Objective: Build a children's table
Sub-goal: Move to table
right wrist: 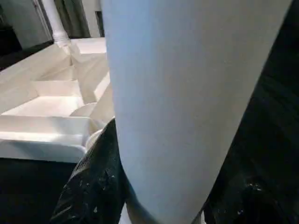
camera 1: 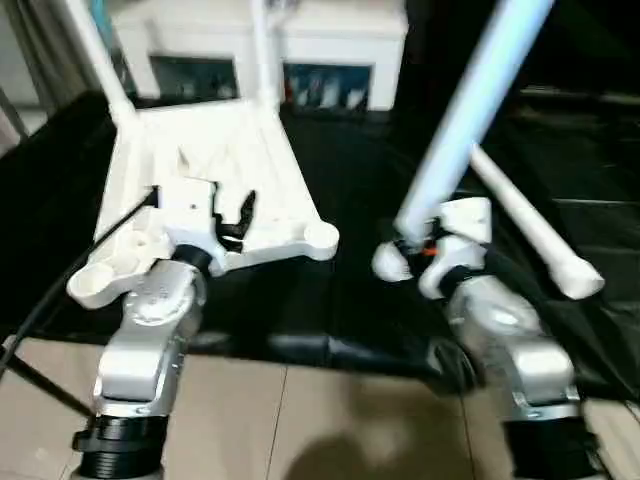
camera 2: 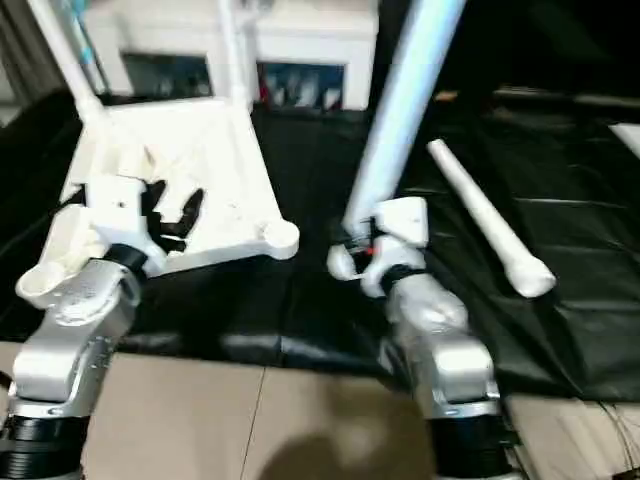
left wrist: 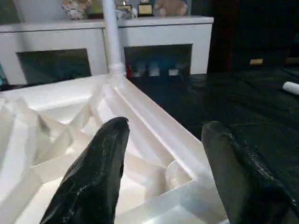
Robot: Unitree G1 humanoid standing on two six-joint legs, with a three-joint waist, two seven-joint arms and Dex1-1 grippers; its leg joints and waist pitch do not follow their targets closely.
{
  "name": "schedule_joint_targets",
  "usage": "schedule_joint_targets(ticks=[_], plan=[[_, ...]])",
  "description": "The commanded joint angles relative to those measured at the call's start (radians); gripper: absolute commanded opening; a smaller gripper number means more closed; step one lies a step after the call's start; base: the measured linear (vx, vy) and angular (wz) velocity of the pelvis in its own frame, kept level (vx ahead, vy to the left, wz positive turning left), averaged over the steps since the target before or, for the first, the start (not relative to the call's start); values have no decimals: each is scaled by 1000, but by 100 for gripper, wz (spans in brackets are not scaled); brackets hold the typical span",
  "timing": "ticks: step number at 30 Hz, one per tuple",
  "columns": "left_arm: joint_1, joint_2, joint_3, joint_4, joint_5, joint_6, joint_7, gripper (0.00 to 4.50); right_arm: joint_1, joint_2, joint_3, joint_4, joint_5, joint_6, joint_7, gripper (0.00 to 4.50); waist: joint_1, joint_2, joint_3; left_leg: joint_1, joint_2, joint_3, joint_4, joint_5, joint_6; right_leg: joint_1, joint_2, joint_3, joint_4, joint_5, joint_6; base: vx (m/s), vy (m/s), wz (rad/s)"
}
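Setting is looking like a home living room. A low white cabinet (left wrist: 154,35) with glass-fronted compartments is standing at 12 o'clock, small ornaments (left wrist: 145,7) and a soft toy (left wrist: 170,6) sitting along its top. Black sheeting (camera 1: 360,230) is covering the work table; pale floor tiles (camera 1: 300,420) are showing at 6 o'clock. Curtain folds (right wrist: 77,16) are hanging behind.

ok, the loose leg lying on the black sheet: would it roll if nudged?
Probably. The loose leg is round and lies flat on the smooth black sheet, so a sideways nudge should roll it. Being tapered, it would likely curve rather than run straight. It looks stiff, hollow plastic, so likely light.
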Motion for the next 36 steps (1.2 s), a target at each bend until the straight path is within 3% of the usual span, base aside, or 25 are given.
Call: schedule_joint_targets(ticks=[1, 2, 4, 5, 6, 7, 8, 9, 10, 11, 13, 15, 16, 17, 18, 19, 22, 25, 26, 29, 31, 32, 33, 35, 36], plan=[[2, 1, 0, -3, 2, 5, -7, 291, -8, -6, -7, -17, 7, -6, 1, 186, 25, -39, -90, -92, -46, 14, 15, 212, 341, 159, -45, 102, -64, 316, -253, 139, 13, 22], [7, 0, 1, -5, 4, 4, -9, 291, -8, -6, -4, -17, 6, -6, 1, 186, 50, -18, -84, -119, 5, -3, 35, 147, 243, 172, -99, 138, -83, 348, -304, 121, 36, 29], [13, 1, 2, -11, 3, 5, -7, 291, -12, -7, -3, -14, 7, -4, 4, 186, 42, 18, -92, -47, 39, -21, -24, 291, 164, 125, 28, 63, -16, 443, -212, 134, 19, 27], [13, 1, 2, -11, 3, 5, -7, 291, -12, -7, -3, -14, 7, -4, 4, 186, -22, 57, -107, 224, 178, -167, -18, 587, 333, -159, 27, -5, 92, 37, -36, 281, -144, -5], [14, 2, 3, -13, 2, 7, -5, 291, -14, -7, -3, -13, 5, -2, 9, 186, -46, 33, -119, 235, 233, -208, -22, 764, 466, -178, -12, 7, 110, -62, 55, 281, -144, -5], [17, 4, 4, -13, 2, 7, -6, 291, -15, -7, -2, -13, 4, -2, 12, 186, -25, 27, -97, 176, 201, -178, -24, 913, 481, -208, -41, 17, 133, -22, 130, 256, -216, -35], [21, 7, 5, -13, 2, 5, -7, 291, -17, -7, 0, -12, 3, -3, 17, 186, -14, -6, -92, 123, 122, -114, -39, 718, 420, -195, -41, 29, 91, 109, 85, -16, -114, -14], [24, 8, 8, -12, 1, 4, -10, 291, -16, -7, 2, -13, 2, -3, 19, 186, 2, -53, -70, 80, -12, -14, -24, 346, 298, -120, -30, 49, -37, 228, -1, -16, -114, -14], [26, 10, 9, -12, 0, 4, -15, 291, -15, -7, 3, -13, 2, -3, 19, 186, 11, -108, -96, 1, -83, 13, 26, 178, 256, -3, -44, 123, -56, 161, -18, -46, -50, 28], [28, 13, 10, -11, -1, 4, -19, 291, -14, -7, 4, -14, 1, -3, 19, 186, 52, -87, -87, -49, -76, -2, 112, -47, 150, 59, -155, 218, -104, 139, -251, 95, -31, 25], [33, 19, 13, -11, -9, 5, -33, 291, -9, -7, 9, -19, -2, -4, 19, 186, 49, -70, -79, -111, -27, -34, 157, 19, -8, 94, -159, 195, -75, 253, -412, 95, -28, 10], [34, 24, 14, -10, -11, 6, -39, 291, -7, -9, 13, -21, -6, -4, 17, 186, 46, -27, -55, -98, 39, -53, 96, 82, -68, 48, -163, 115, -122, 47, -415, 54, -6, -8], [34, 27, 14, -7, -12, 7, -44, 291, -5, -11, 16, -25, -11, -3, 18, 186, 37, 20, -46, -65, 66, -46, -8, 62, -39, 32, -95, 54, -131, -146, -315, 63, 55, 3], [34, 27, 14, -7, -12, 7, -44, 291, -5, -11, 16, -25, -11, -3, 18, 186, 37, 20, -46, -65, 66, -46, -8, 62, -39, 32, -95, 54, -131, -146, -315, 83, 101, -5], [34, 28, 16, -6, -13, 8, -46, 291, -5, -11, 17, -27, -14, -4, 18, 186, -26, 55, -51, 28, 156, -129, -117, -291, -15, -46, 26, -7, 27, -165, -125, 83, 101, -5], [34, 27, 17, -4, -14, 8, -48, 291, -3, -12, 20, -29, -19, -6, 18, 186, -27, 57, -63, 78, 169, -154, -114, -311, 66, -85, 11, -6, 67, -71, -55, 81, 84, -4], [34, 23, 18, -3, -14, 9, -49, 291, 0, -17, 21, -32, -20, -7, 17, 186, -25, 41, -48, 68, 146, -122, -111, -179, 229, -115, -8, -5, 78, 30, 25, 77, 30, 7], [33, 22, 12, 0, -16, 9, -49, 291, 5, -16, 16, -34, -23, -5, 16, 186, 0, -34, -54, -32, 17, -12, -38, -187, 173, 14, -96, 92, -97, -40, -80, 61, -49, 2], [32, 21, 10, 0, -15, 11, -50, 291, 6, -16, 15, -35, -23, -5, 15, 186, 32, -54, -74, -90, 0, -9, 61, -56, 131, 93, -169, 158, -138, -276, -131, 69, -79, 4], [31, 19, 8, -1, -15, 13, -52, 291, 7, -15, 14, -37, -23, -3, 13, 186, 46, -18, -72, -148, 30, -23, 53, 141, 63, 106, -131, 119, -116, -109, -288, 85, -47, 1], [35, 18, 10, -2, -31, 0, -66, 291, 8, -15, 12, -42, -22, -3, 11, 186, 28, 34, -68, -87, 72, -29, -59, 188, 80, 43, -18, 21, -76, -42, -221, 106, 10, -4], [37, 18, 11, -4, -45, -4, -88, 291, 8, -18, 13, -43, -23, -4, 12, 186, -13, 59, -87, 46, 140, -102, -67, 173, 170, -57, 21, -13, 11, -38, -159, 142, 47, -1], [42, 26, 5, -8, -57, -3, -117, 291, 7, -22, 13, -45, -23, -5, 13, 186, -24, 48, -90, 75, 175, -142, -59, 269, 301, -104, -2, -1, 49, -7, -89, 142, 47, -1], [57, 54, -6, -18, -94, -19, -208, 291, 1, -36, 6, -50, -3, 0, 36, 186, -4, 21, -88, 53, 170, -129, -17, 588, 408, -133, -51, 45, 35, 138, -12, 53, 15, 4], [69, 79, -15, -24, -126, -35, -288, 291, -4, -49, -2, -53, 19, 1, 63, 186, 15, -21, -92, -14, 82, -67, 30, 664, 323, -84, -84, 82, -19, 351, -24, 0, 0, 0]])
